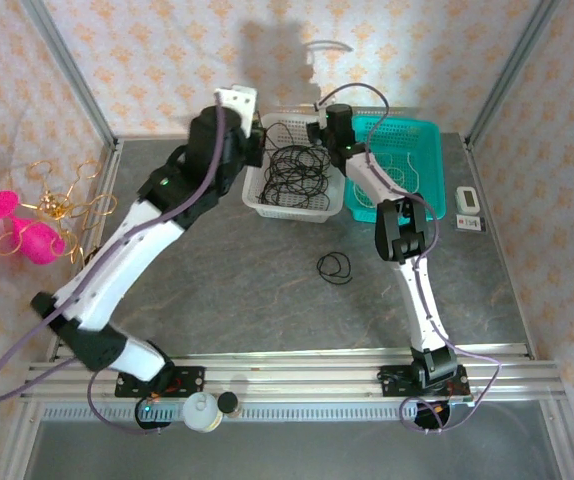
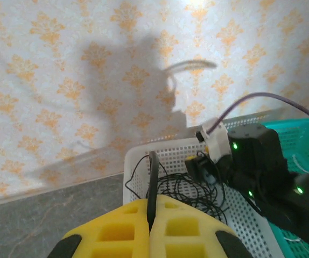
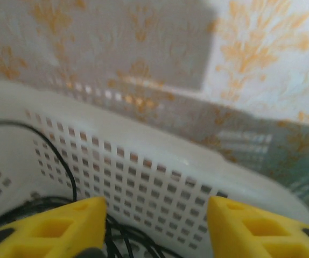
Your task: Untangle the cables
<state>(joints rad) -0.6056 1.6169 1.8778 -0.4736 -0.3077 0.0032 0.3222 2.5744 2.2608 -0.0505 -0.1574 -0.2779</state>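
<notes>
**Tangle barely dented, one loop out so far**

The black cables (image 1: 297, 170) are mostly one knotted pile in the white basket (image 1: 287, 208). One small black loop (image 1: 334, 266) lies on its own on the tabletop (image 1: 227, 290), in front of that basket. A few thin white cords (image 1: 399, 165) are in the teal basket (image 1: 432, 130) right beside it. My read: one cable is freed and the bulk of the job is left.

The left hand (image 2: 152, 226) has its yellow pads pressed together on a black strand that runs up between them. The right hand (image 3: 157, 226) is spread wide over the pile with nothing between its fingers.

The overhead view gives the layout, meaning the loose loop and both baskets, but the grips are too small to read there. The left wrist view shows the pinch clearly. The right wrist view shows the open gap and the basket's far wall, but it's blurry. I can't say if a finger brushes a cable.
</notes>
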